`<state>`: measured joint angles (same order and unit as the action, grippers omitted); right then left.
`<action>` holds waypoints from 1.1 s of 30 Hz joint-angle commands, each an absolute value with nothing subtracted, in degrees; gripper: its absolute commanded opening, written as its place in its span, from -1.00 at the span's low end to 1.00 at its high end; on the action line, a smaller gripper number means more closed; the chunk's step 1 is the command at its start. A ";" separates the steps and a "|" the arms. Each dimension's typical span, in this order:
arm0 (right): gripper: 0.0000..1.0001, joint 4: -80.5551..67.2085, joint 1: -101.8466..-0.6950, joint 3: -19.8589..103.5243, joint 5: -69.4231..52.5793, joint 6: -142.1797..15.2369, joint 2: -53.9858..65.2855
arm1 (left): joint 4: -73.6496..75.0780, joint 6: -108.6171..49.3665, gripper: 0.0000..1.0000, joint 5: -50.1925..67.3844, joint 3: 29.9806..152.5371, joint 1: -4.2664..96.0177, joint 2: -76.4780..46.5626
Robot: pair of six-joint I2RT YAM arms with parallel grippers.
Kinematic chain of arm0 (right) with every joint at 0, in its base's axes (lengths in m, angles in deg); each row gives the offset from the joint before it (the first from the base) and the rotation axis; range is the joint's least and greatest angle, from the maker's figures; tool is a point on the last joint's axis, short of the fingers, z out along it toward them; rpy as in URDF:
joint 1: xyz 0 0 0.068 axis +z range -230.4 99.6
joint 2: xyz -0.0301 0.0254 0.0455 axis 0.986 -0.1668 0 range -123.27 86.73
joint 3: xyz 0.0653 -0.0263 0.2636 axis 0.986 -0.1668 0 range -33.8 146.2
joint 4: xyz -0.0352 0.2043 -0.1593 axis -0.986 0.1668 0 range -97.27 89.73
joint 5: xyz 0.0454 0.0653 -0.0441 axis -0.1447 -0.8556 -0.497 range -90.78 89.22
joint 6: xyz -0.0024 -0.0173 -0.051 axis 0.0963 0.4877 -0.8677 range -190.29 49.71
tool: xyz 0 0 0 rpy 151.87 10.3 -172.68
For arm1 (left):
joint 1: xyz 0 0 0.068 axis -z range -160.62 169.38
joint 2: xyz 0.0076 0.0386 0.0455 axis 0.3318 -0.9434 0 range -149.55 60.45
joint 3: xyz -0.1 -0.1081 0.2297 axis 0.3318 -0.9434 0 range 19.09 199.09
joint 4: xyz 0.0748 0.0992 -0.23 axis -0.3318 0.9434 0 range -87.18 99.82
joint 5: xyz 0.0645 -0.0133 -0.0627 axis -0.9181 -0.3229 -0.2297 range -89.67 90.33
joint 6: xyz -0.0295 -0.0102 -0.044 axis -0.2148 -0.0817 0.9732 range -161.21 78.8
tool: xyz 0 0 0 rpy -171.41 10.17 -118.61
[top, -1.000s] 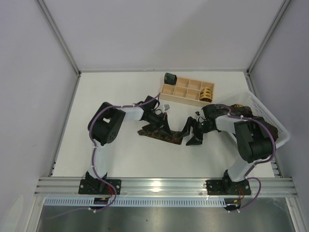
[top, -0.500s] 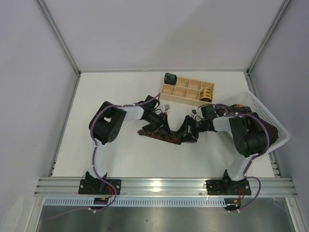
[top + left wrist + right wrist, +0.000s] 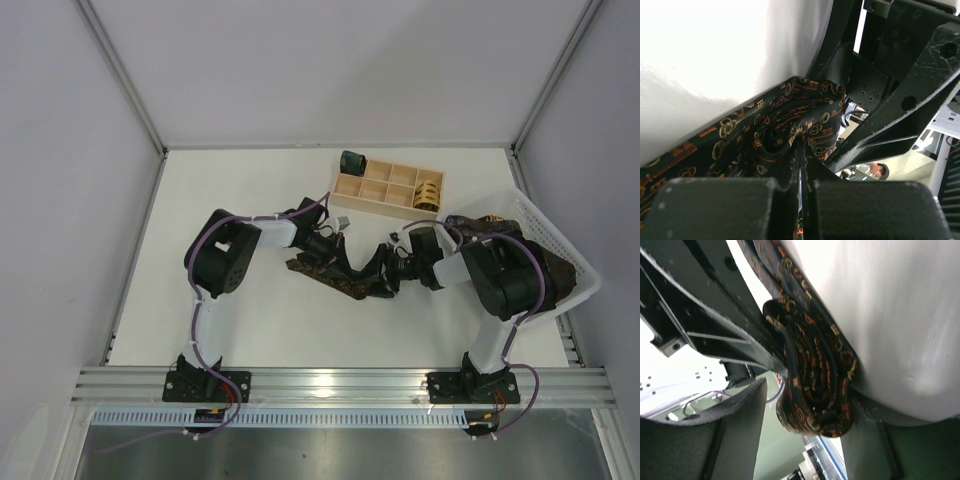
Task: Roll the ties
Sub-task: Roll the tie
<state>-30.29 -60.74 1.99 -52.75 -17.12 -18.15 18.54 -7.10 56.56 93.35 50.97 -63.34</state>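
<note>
1. A white table (image 3: 240,200) stands inside grey walls (image 3: 60,150), with metal rails along its near edge.
2. A patterned tie (image 3: 345,285), dark with orange-gold motifs, lies near the middle of the table. It sits slightly toward the right edge, between the two arms.
3. The left gripper (image 3: 338,262) sits low over the flat stretch of the tie. In the left wrist view its fingers (image 3: 730,205) are drawn almost together, leaving only a thin slit with fabric pinched in it.
4. The right gripper (image 3: 388,268) faces it from the right, close by. In the right wrist view the wound-up end of the tie sits as a coil (image 3: 812,385) between its fingers (image 3: 867,440) and rests against the table. The fingers are still closing around the coil and do not hold it yet.
5. From the coil the unrolled part of the tie runs flat along the table toward the left gripper.
6. A wooden tray (image 3: 385,190) lies near the far edge, right of centre.
7. A tan-gold roll (image 3: 429,190) sits in the tray's compartment nearest the right edge.
8. A dark green roll (image 3: 351,160) stands in the tray's far left compartment.
9. A white mesh basket (image 3: 575,255) sits against the right edge with dark fabric (image 3: 500,228) heaped in it.
</note>
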 commanded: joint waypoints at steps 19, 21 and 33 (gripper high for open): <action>-1.00 9.80 -59.74 15.82 -37.78 -28.43 -16.01 | 23.64 -15.09 -0.99 40.15 90.19 51.54 -61.83; -1.00 16.60 -59.74 18.92 -38.05 -33.16 -16.63 | 24.44 -15.71 -0.93 39.19 90.63 51.54 -59.97; -1.00 54.51 -59.74 27.29 -17.23 -43.66 -15.05 | 27.43 -16.77 -0.87 36.90 89.32 51.63 -49.33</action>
<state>40.24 -59.56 27.54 -28.18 -39.83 -16.49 26.74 -14.77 39.40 90.25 51.78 -53.63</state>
